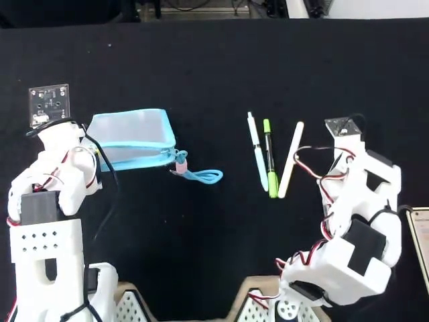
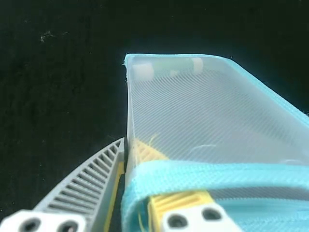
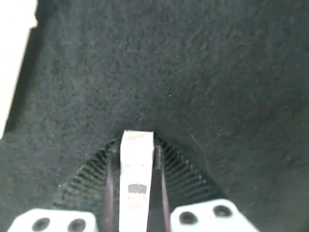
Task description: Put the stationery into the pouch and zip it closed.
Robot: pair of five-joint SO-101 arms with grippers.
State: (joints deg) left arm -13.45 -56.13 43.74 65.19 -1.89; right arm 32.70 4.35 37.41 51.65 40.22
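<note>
Pale blue mesh forms the pouch, which lies on the black desk on my left side. Its pink zip pull and looped blue cord point toward the middle. My left tool pinches the pouch's opposite end, with the grey finger outside and the yellow finger visible through the mesh.

Three pens lie close together between my arms, well apart from the pouch: a white and pale-blue pen, a green pen and a tilted white pen.

My right tool, just beside the white pen, is pressed onto a small white block. The grey print on the block is too blurred to read.

A square circuit board is mounted on my left arm. A phone sits at the desk's right edge, its print too small to read.
</note>
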